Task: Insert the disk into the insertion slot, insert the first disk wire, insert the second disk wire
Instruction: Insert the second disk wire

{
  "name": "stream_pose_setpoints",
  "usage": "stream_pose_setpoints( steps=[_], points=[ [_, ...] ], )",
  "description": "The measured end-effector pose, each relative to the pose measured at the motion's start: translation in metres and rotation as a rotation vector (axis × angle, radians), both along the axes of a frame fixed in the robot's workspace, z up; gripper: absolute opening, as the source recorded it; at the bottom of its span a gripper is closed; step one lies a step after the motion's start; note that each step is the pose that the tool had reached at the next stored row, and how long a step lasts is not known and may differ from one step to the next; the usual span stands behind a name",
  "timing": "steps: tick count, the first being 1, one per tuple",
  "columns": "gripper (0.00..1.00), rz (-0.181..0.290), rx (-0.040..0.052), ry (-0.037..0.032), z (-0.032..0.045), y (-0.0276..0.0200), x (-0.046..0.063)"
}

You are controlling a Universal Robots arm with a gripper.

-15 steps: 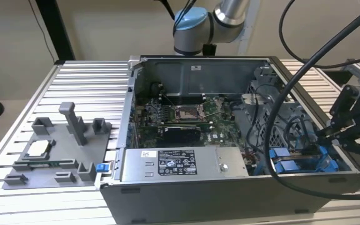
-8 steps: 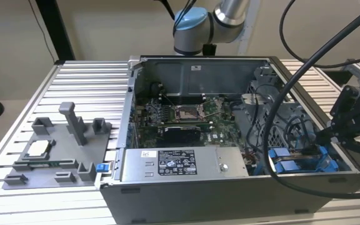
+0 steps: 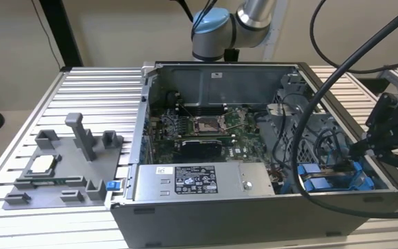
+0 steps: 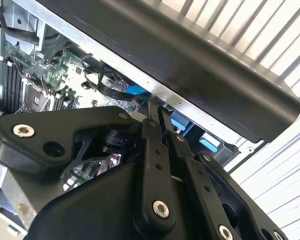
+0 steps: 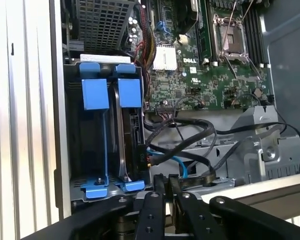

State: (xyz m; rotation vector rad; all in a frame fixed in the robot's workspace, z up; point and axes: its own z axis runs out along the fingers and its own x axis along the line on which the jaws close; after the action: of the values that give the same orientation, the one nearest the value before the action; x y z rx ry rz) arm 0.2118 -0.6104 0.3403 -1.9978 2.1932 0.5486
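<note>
The disk [image 5: 132, 131] was seen seated on edge in the insertion slot [image 5: 65, 150]. The gripper [image 5: 167, 181] was held just beside a blue cable [image 5: 181, 167], fingers [image 5: 158, 184] drawn together; whether anything was pinched could not be told.

Ahead of the jaws of the black gripper [image 5: 168, 180], the insertion slot [image 5: 93, 95] is showing bright blue rails. The circuit board [image 5: 210, 75] beyond is looking green.
</note>
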Motion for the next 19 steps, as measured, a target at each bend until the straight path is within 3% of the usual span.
stream_pose_setpoints(
  steps=[7, 14, 15, 19],
  points=[
    [1.0, 0.0, 0.0163, 0.0029, 0.0143, -0.0002, 0.0],
    [1.0, 0.0, 0.025, 0.0028, 0.0239, -0.0004, 0.0],
    [0.0, 0.0, 0.0258, 0.0028, 0.0246, -0.0005, 0.0],
    [0.0, 0.0, 0.0285, 0.0028, 0.0263, -0.0005, 0.0]
  ],
)
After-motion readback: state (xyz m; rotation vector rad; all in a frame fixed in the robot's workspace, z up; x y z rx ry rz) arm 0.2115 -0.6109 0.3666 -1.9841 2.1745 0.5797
